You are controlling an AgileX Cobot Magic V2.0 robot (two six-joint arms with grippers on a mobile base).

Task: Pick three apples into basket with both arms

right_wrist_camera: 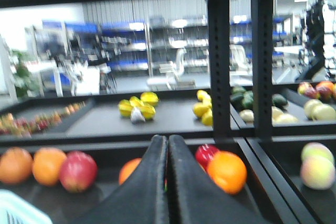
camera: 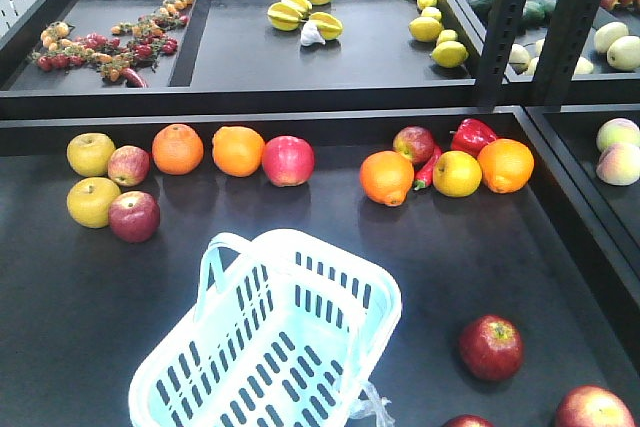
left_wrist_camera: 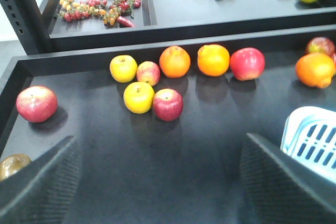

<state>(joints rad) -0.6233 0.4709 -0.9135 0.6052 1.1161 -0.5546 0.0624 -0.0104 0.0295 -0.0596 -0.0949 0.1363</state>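
Observation:
The pale blue-white basket [camera: 270,347] stands at the front middle of the lower shelf with no fruit in it; its corner shows in the left wrist view [left_wrist_camera: 312,140] and the right wrist view [right_wrist_camera: 16,211]. Three dark red apples lie to its right: one whole [camera: 490,347], two cut by the frame edge [camera: 592,409] [camera: 467,421]. Neither arm shows in the front view. My left gripper [left_wrist_camera: 163,182] hovers open over bare shelf, short of another dark red apple [left_wrist_camera: 168,104]. My right gripper [right_wrist_camera: 168,140] is shut on nothing and points at the back row of fruit.
Along the back of the shelf lie yellow apples [camera: 91,154], oranges [camera: 238,150], a pink-red apple [camera: 288,160], small red apples [camera: 128,165], a red pepper [camera: 472,134]. A lone red apple [left_wrist_camera: 37,103] sits far left. Black uprights [camera: 510,27] rise at the right.

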